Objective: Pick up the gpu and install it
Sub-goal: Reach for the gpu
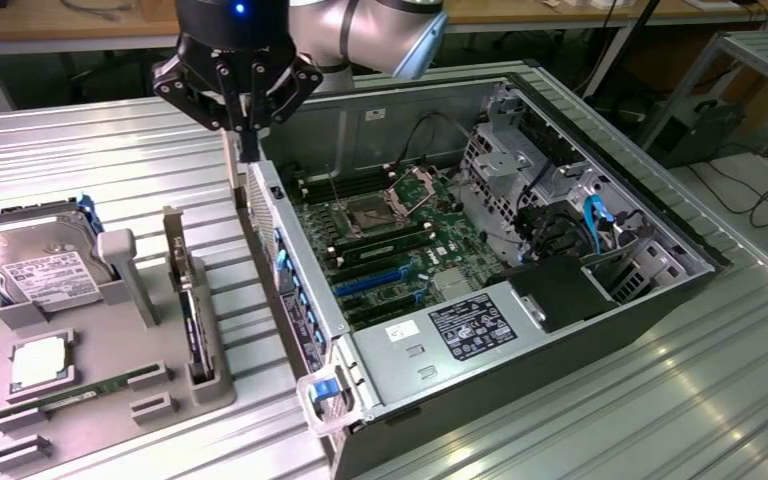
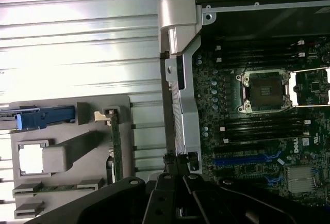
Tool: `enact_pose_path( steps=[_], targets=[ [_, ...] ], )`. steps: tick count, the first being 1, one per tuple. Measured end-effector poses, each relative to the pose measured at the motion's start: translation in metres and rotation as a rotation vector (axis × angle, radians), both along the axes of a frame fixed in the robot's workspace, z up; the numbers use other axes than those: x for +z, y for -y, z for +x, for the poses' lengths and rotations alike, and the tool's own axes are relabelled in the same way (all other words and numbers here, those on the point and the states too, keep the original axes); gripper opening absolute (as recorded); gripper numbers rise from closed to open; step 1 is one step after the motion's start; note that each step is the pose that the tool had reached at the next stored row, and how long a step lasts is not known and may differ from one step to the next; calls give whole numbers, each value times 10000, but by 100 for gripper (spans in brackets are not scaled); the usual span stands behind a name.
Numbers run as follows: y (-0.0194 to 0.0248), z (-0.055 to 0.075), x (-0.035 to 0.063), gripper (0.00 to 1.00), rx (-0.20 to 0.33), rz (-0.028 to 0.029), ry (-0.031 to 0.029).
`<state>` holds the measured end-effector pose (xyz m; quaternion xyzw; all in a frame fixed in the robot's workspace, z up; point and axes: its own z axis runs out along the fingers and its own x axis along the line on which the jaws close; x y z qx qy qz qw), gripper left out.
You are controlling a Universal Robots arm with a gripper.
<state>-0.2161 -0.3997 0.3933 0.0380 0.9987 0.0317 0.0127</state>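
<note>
The gpu (image 1: 195,325) stands on edge in a slot of the grey holder tray (image 1: 117,400), its silver bracket strip rising at the far end. In the wrist view the gpu (image 2: 116,146) shows edge-on in the tray (image 2: 77,108). My gripper (image 1: 243,128) hangs above the rear corner of the open computer case (image 1: 398,380), between the tray and the case, shut with nothing in it. Its dark fingers (image 2: 165,193) meet near the case's rear wall. The motherboard (image 1: 398,240) lies open, with blue card slots (image 1: 371,282) (image 2: 242,158).
On the tray sit a hard drive (image 1: 37,265) in a blue frame, a processor chip (image 1: 40,365) and a green memory stick (image 1: 91,390). Inside the case are cables and a drive cage (image 1: 544,190). All stands on a ribbed metal table (image 1: 651,400).
</note>
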Motion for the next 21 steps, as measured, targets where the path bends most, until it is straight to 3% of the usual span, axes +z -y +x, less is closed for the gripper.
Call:
enact_pose_path(
  steps=[21],
  targets=[
    [6,-229,0,11,1,0,1]
  ],
)
